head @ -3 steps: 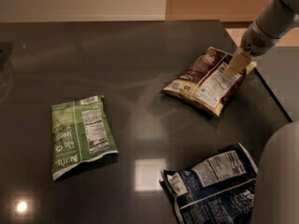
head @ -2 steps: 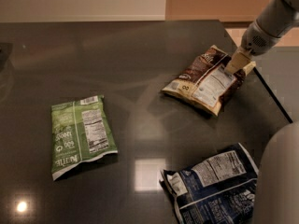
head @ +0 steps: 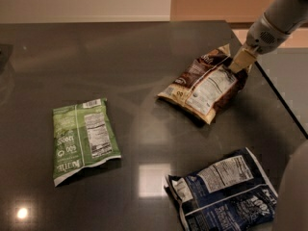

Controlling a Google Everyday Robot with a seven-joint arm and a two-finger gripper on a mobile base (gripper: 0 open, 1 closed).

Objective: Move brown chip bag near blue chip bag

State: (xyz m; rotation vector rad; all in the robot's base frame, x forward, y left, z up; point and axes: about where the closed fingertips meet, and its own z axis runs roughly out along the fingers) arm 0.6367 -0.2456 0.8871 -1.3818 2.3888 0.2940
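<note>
At upper right: gripper (head: 242, 61) on grey arm (head: 281, 16), which reaches in from the top-right corner. Tan fingers pressed together on the far right corner of brown bag (head: 204, 83), pinching it there.

Brown bag: on dark table (head: 120, 57), right of centre, near the right edge. White label panel up. Gripped end looks a bit raised; opposite end points to lower left and rests on the table.

Blue bag (head: 224, 194): at bottom right, flat on the table, crinkled, label side up, white "100%" near its lower right corner. Below the brown bag in the view and well apart from it, w/ bare table between.

Green bag (head: 83, 138): at left, flat, label up, well apart from both other bags.

Bright light reflections on the table btw green and blue bags, also near the bottom-left corner. Pale rounded shape at the right edge, bottom, partly cut off; cannot tell what it is.
</note>
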